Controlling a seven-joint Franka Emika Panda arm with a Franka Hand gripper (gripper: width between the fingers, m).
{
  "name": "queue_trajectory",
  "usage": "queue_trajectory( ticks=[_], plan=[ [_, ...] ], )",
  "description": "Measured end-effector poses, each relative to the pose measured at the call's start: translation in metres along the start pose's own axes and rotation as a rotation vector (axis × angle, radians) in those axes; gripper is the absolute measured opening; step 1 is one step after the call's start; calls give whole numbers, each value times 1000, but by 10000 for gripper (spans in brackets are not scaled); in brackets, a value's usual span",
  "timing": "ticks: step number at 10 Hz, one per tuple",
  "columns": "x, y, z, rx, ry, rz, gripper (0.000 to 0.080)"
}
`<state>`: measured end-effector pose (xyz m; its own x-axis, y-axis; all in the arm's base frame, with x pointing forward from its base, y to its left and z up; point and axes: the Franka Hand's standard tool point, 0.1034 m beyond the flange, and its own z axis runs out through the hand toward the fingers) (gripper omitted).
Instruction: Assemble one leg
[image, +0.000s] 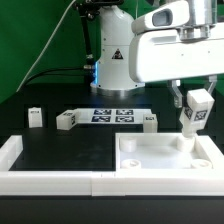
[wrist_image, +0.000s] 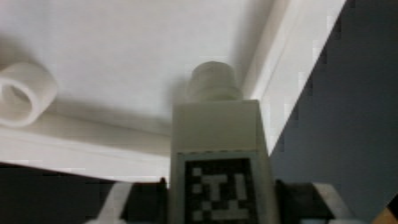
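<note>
Jaws clamped on the leg (wrist_image: 221, 130), one of the fingers (wrist_image: 135, 202) on each side of its tagged end. The gripper (image: 197, 100) holds it about upright, maybe slightly tilted in the exterior view. The leg hangs at the exterior view's right, over the far right corner of the plate (image: 160, 168). Its peg (wrist_image: 214, 80) points down at the plate. Can't tell whether the tip is touching or just above. In the wrist view a socket (wrist_image: 22, 92) sits apart from the peg, off to one side, so I'd judge this is not yet lined up with that one. The exterior view hints at another socket close under the leg, too small to confirm. Handling guess: light, stiff plastic that won't flex, with smooth flat faces that are likely a bit slippery under twist. The hold on the two flat sides near the tag end looks right and leaves the peg end free. The peg is the thin part and probably the weak spot under side load, so seat it straight down and don't lever it. Further out are three more legs (image: 35, 117) on the black table, one of them right behind the plate's far edge, with the marker board (image: 112, 115) among them.
</note>
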<state>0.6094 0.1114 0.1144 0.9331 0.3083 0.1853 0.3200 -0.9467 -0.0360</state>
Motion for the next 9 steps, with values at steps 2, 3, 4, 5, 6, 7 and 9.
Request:
queue_trajectory(
  ticks=[2, 3, 4, 5, 6, 7, 9],
  plan=[
    [10, 5, 1, -11, 59, 10, 291],
    [6, 4, 3, -7, 45, 10, 291],
    [7, 4, 3, -8, 46, 10, 291],
    [9, 5, 3, -12, 61, 10, 291],
    [9, 5, 3, -13, 66, 10, 291],
    [11, 7, 3, -25, 108, 11, 291],
    [8, 10, 11, -43, 175, 20, 291]
  ],
)
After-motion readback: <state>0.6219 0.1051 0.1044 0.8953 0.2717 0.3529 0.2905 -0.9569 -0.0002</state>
